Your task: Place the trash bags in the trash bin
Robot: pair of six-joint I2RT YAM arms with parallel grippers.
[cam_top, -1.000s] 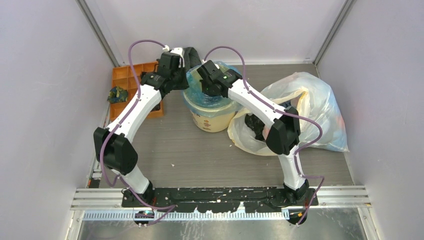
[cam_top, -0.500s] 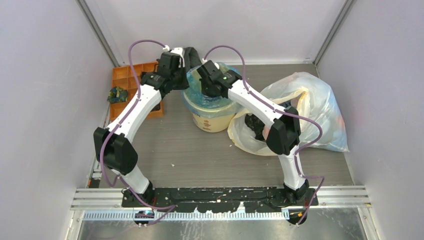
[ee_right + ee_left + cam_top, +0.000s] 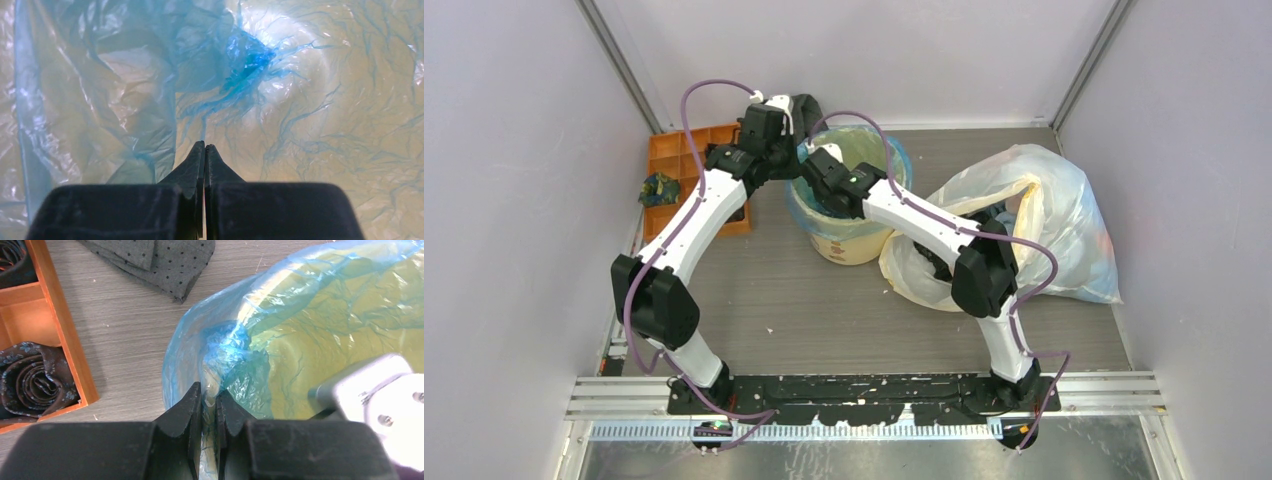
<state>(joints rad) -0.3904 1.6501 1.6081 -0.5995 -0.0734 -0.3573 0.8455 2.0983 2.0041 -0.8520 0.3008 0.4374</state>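
The light-blue trash bag [image 3: 894, 160] lines the cream-yellow trash bin [image 3: 854, 243], its edge folded over the rim. In the left wrist view my left gripper [image 3: 208, 396] is shut on the bag [image 3: 235, 360] at the bin's left rim, with plastic pinched between the fingers. My right gripper [image 3: 205, 147] is shut, with nothing visibly between its fingers. It is pointing down inside the bin at the crinkled bag [image 3: 240, 60] on the bottom. In the top view both sets of fingers are hidden under the wrists.
An orange compartment tray [image 3: 686, 160] with rolled dark ties [image 3: 30, 380] stands left of the bin. A grey dotted cloth [image 3: 160, 260] lies behind the bin. A large whitish-clear sack with yellow patches [image 3: 1044, 220] lies right of the bin, against the right arm.
My right arm has moved slightly lower at the bin, pushing the bag in. The bag no longer bulges over the top, and the bin's inside shows. The left arm has stayed.
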